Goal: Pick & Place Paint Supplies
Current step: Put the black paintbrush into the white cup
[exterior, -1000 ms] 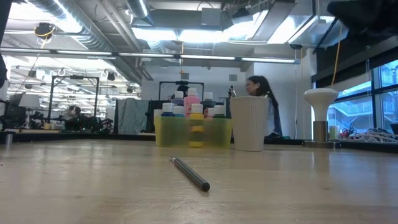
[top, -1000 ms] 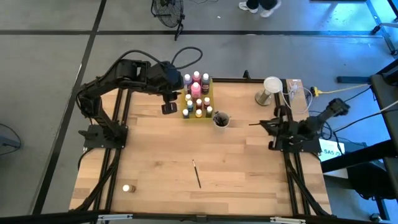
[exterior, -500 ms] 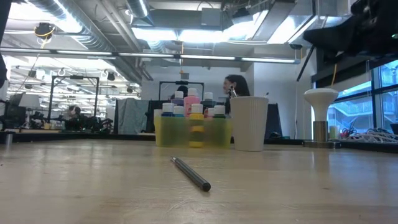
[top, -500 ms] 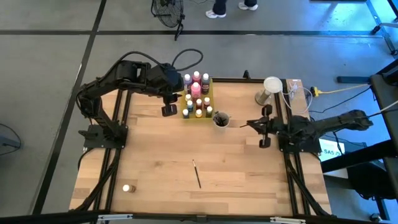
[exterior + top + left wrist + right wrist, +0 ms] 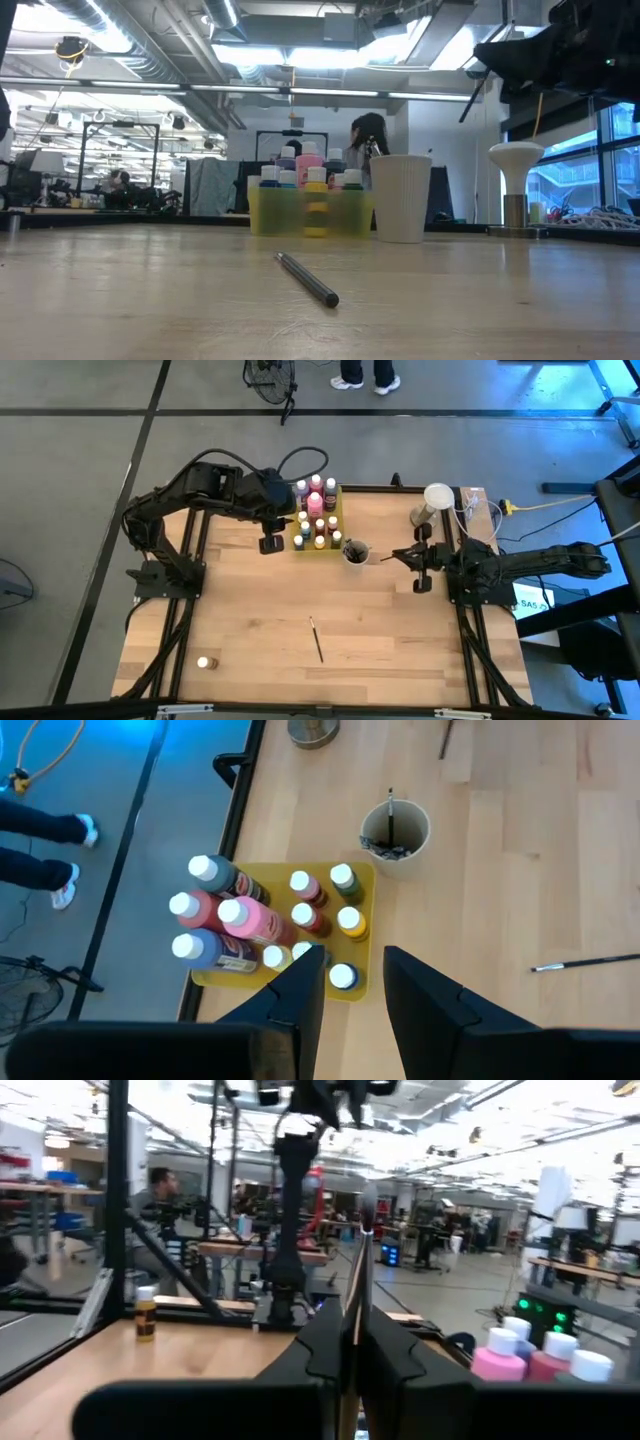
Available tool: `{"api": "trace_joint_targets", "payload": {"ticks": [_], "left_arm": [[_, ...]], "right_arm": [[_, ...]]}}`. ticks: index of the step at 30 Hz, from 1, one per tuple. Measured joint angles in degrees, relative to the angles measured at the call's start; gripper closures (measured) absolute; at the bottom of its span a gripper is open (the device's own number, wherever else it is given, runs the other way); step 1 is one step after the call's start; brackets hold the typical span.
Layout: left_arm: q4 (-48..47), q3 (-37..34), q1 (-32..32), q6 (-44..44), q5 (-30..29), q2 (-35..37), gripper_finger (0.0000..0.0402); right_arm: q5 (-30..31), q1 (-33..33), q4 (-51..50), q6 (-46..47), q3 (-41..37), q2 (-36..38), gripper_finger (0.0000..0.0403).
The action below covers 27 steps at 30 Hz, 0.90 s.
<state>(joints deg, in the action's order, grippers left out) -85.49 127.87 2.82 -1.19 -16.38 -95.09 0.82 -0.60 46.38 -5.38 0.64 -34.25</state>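
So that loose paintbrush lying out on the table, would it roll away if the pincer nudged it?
Probably. The loose brush looks thin, round and straight, lying flat on the smooth table, so a sideways nudge would likely roll it. It seems stiff and light, so it may slide or pivot rather than bend.

Most of the worktop [image 5: 250, 620] lies open; only a lone brush [image 5: 315, 639] sits at centre. Along the upper edge the bottle tray [image 5: 318, 518], cup [image 5: 355, 551] and both grippers crowd the way.
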Motion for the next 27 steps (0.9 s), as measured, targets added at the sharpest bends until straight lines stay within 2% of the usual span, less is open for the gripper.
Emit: {"api": "trace_joint_targets", "payload": {"ticks": [10, 20, 27], "left_arm": [[-0.07, 0.0, -2.15, 0.0, -0.02, -0.84, 0.0302], [-0.21, -0.02, -2.16, 0.94, -0.07, -0.85, 0.0302], [-4.28, -0.02, -3.29, 3.48, -0.1, -0.85, 0.0302]], "right_arm": [[-1.03, -3.35, 11.39, 2.61, 0.27, -10.28, 0.0387], [-4.56, -4.11, 11.22, 0.43, 10.62, -24.53, 0.0387], [-4.65, -7.87, 10.91, 1.58, 12.99, -31.42, 0.0387]]}}
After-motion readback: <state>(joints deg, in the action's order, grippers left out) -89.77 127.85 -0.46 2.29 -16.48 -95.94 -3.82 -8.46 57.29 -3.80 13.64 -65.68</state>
